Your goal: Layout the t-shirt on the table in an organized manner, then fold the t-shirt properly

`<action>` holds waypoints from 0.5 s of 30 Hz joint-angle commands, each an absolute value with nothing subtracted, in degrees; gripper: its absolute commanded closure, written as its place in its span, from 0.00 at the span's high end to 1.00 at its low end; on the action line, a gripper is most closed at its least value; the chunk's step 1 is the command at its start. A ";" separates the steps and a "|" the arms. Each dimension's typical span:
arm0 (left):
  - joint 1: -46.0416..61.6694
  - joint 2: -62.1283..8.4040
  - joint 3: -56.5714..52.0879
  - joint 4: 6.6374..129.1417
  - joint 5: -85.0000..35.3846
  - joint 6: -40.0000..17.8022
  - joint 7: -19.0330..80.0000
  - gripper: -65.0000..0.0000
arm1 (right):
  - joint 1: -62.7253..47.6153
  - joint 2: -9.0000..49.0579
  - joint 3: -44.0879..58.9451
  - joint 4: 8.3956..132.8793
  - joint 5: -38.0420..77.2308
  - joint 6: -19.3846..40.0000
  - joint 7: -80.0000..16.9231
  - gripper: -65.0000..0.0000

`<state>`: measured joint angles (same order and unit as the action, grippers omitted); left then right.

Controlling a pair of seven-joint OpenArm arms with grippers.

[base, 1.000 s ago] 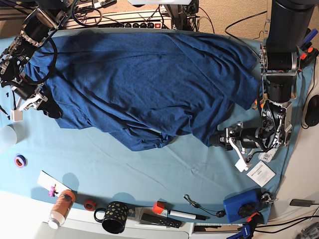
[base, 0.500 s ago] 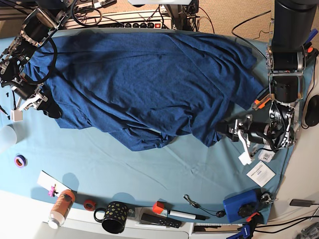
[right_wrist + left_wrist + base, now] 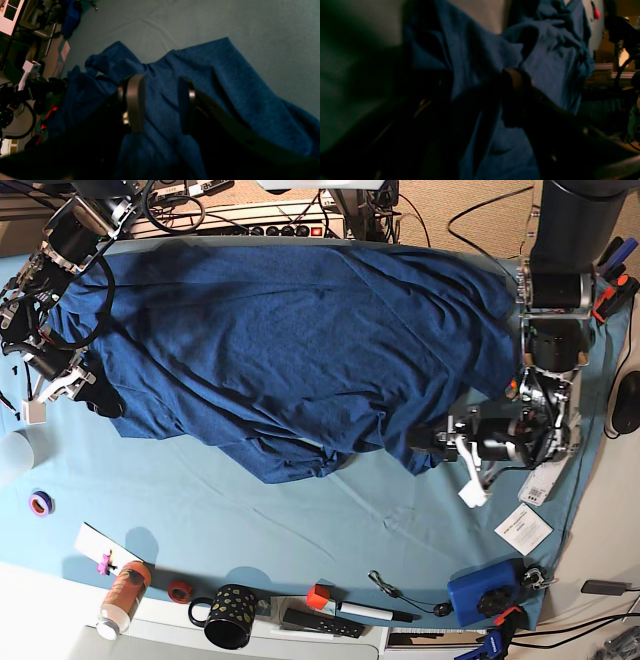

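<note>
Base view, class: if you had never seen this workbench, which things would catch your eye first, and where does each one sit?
The big navy t-shirt dominates, spread in rumpled folds across the far half of the teal table. A black robot arm flanks it on each side: the left gripper reaches at the shirt's near right-hand edge, and the right gripper sits at its left-hand edge. Small clutter, including a spotted black mug, lines the near rim.
</note>
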<state>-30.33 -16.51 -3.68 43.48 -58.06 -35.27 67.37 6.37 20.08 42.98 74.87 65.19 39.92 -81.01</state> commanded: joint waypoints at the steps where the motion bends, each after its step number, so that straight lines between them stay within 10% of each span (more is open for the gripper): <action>1: -31.31 -16.10 -3.51 43.64 -55.77 -35.14 69.30 0.48 | 7.29 21.41 43.18 75.68 66.78 40.00 -80.00 0.34; 15: -32.40 -13.37 -3.51 43.64 -60.51 -36.10 74.43 0.48 | 7.29 21.43 43.18 75.68 66.78 40.00 -80.00 0.34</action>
